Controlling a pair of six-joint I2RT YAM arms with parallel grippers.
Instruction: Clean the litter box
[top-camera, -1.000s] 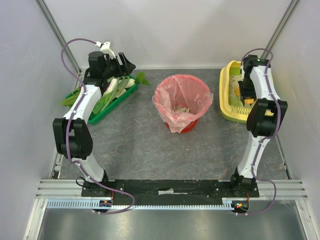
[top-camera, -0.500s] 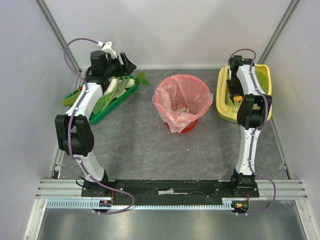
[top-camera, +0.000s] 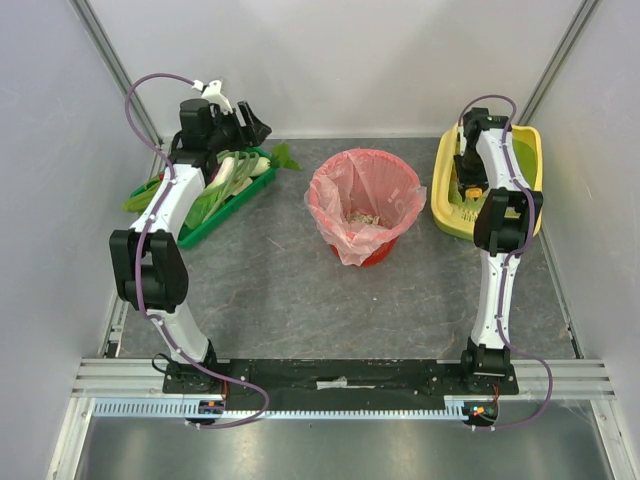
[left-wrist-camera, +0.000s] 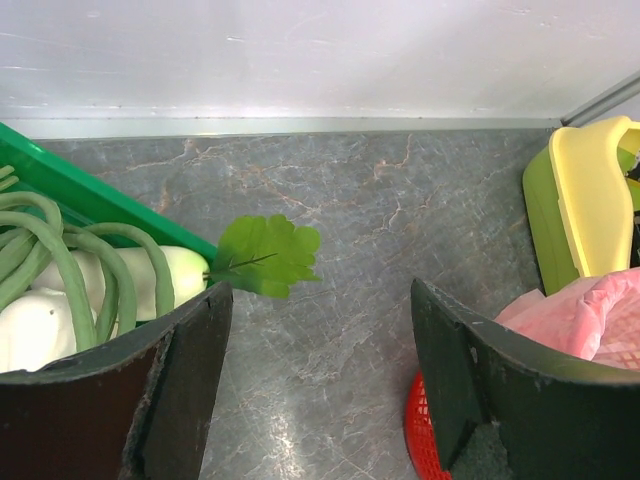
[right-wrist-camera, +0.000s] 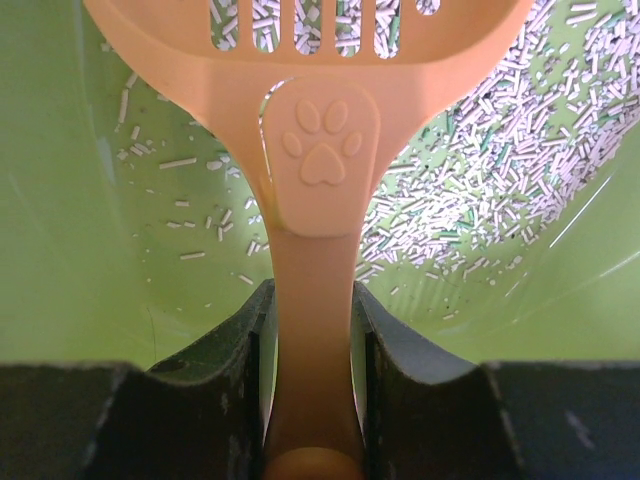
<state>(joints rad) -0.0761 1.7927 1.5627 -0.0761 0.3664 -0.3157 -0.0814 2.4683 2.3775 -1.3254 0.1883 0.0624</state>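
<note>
The shallow green plastic tray (top-camera: 215, 222) sits at the far left of the grey marbled table (top-camera: 280, 290). It holds long green beans (left-wrist-camera: 70, 270) and a white radish-like vegetable (left-wrist-camera: 180, 275). A flat green leaf (left-wrist-camera: 265, 255) projects past the tray's right edge and over the table.

The left gripper (top-camera: 250, 128) hangs above the far end of this tray. Its jaws are spread wide with only bare table between them, so it is released and holds nothing.

The round red mesh basket (top-camera: 385, 255), lined with a pink plastic bag (top-camera: 325, 215), stands at the centre of the table, well apart from the green tray. A small heap of pale grains (top-camera: 362, 216) lies at the bottom of the bag.

The litter box (top-camera: 447, 190), a wide yellow plastic tray with a lime-green interior, is at the far right corner of the table, just right of the basket. The right arm reaches down into it.

The right gripper (right-wrist-camera: 311, 300) is clenched on the handle of an orange plastic scoop (right-wrist-camera: 312, 150). The handle carries a raised paw print, and the slotted blade points away from the wrist, inside the box. Pale stick-shaped litter (right-wrist-camera: 470, 180) is scattered over the green floor, densest to the right of the scoop in the wrist view. A few loose pieces lie to the scoop's left.
</note>
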